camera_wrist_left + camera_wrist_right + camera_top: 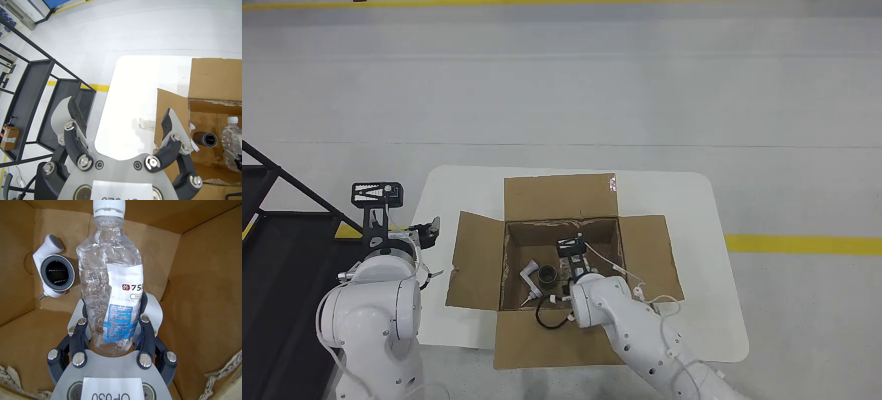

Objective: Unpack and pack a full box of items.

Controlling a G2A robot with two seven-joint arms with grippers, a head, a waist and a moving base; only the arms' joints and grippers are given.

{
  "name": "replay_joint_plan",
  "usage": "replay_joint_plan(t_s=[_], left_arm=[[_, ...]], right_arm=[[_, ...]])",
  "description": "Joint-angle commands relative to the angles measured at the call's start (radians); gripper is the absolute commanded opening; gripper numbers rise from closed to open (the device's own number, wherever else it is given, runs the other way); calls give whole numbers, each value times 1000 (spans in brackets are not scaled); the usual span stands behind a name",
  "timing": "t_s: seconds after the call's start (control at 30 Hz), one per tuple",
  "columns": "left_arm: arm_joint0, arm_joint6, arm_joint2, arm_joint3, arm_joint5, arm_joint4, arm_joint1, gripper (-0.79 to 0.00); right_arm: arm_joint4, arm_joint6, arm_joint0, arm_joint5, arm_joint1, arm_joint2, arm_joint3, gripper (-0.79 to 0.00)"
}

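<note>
Cardboard box (560, 195) walls near right tool (114, 300), tight on bottle (105, 262); left tool (121, 108) agape above table (132, 75).

Your workspace: a white table on a pale, glossy floor.
You have a smooth pale grey floor (642, 80) all round the white tabletop with rounded corners (697, 210), under even light. A yellow painted floor stripe (802, 243) runs out past the tabletop's right edge. Off its left edge stands a black metal rack with tray shelves (282, 250). A small brown cardboard carton (9, 135) sits on one of its shelves.
</note>
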Motion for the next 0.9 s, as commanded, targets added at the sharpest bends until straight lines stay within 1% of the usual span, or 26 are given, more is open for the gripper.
replay_joint_plan(t_s=[0.0,0.07,0.23,0.43,0.5,0.53,0.63,0.77,0.87], left_arm=[[0,0,0,0,0,0,0,0],[0,0,0,0,0,0,0,0],[0,0,0,0,0,0,0,0],[0,0,0,0,0,0,0,0],[0,0,0,0,0,0,0,0],[0,0,0,0,0,0,0,0],[0,0,0,0,0,0,0,0],[0,0,0,0,0,0,0,0],[0,0,0,0,0,0,0,0]], right_arm=[[3,-3,8,-3,-6,-5,22,-723],[5,-6,16,-7,-13,-12,43,-705],[14,-15,32,-12,-28,-20,82,-711],[26,-25,49,-17,-47,-31,125,-674],[28,-26,54,-20,-52,-33,139,-613],[27,-27,57,-23,-55,-35,146,-600],[25,-26,62,-31,-61,-38,170,-517],[30,-26,68,-44,-70,-38,194,-489],[27,-28,70,-51,-74,-37,207,-449]])
